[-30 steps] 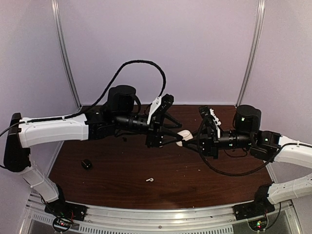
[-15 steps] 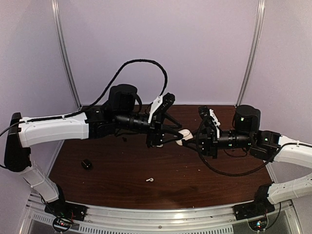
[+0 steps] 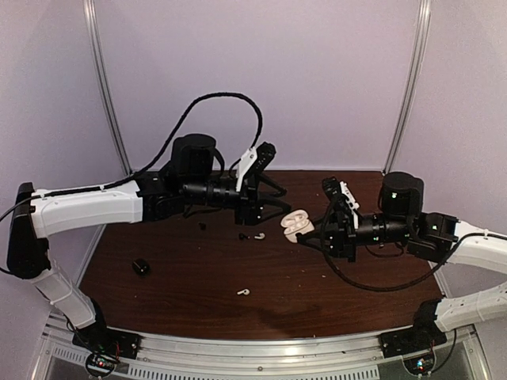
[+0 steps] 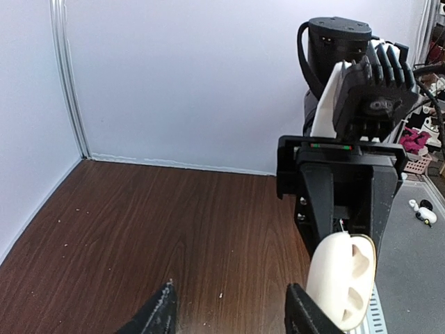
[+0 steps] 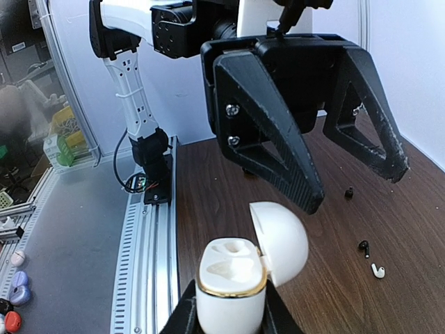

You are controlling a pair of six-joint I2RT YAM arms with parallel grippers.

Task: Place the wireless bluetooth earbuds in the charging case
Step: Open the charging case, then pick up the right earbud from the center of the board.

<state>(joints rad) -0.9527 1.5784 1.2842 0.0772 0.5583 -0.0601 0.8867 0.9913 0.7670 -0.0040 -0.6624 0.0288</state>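
Note:
My right gripper [image 3: 307, 230] is shut on a white charging case [image 3: 295, 226] and holds it above the table with its lid [image 5: 281, 240] hinged open; both sockets show bare in the right wrist view [image 5: 231, 268]. My left gripper [image 3: 279, 199] is open and bare, just left of the case, which shows in the left wrist view [image 4: 341, 278]. One white earbud [image 3: 244, 292] lies near the front. Another white earbud [image 3: 260, 236] lies beside a black earbud [image 3: 242, 235] under the left arm. A second black earbud [image 3: 202, 226] lies further left.
A small black case [image 3: 141, 267] sits on the brown table [image 3: 356, 297] at the left. The left arm's cable [image 3: 214, 103] loops high above. Purple walls with metal posts enclose the back and sides. A metal rail [image 3: 261, 348] runs along the front edge.
My left gripper has drawn back to the left, away from the white case, and stands open. The case lid is now open. The right gripper has shifted only slightly.

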